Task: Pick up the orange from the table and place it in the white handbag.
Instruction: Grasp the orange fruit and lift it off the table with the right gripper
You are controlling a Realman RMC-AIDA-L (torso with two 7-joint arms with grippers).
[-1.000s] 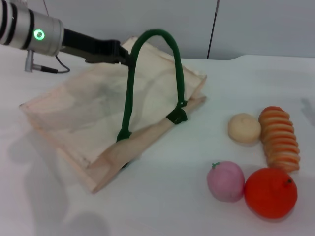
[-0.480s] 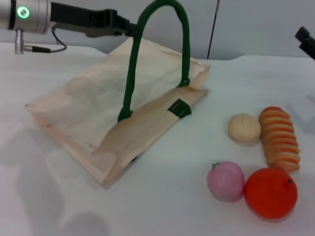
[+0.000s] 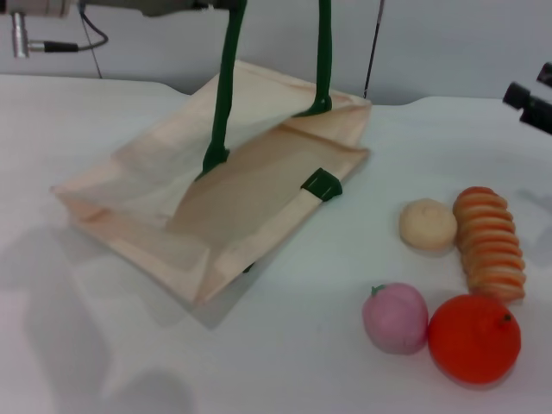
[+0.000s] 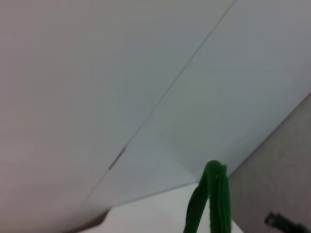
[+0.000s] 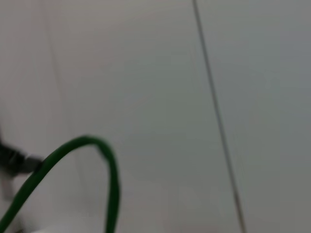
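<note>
White desk (image 3: 285, 362) carries the orange (image 3: 474, 338) near its front right corner, well apart from the white handbag (image 3: 216, 207). Left gripper's jaws are out of sight above the raised green handle (image 3: 226, 86); right gripper (image 3: 528, 105) sits at the right edge, jaws unclear.

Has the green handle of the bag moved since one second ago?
Yes. The handle has gone up, past the picture's top edge, opening the bag; the orange stays put.

The left arm (image 3: 129, 7) reaches across the head view's top edge, while the right pincer (image 3: 530, 102) sits at the right edge.
</note>
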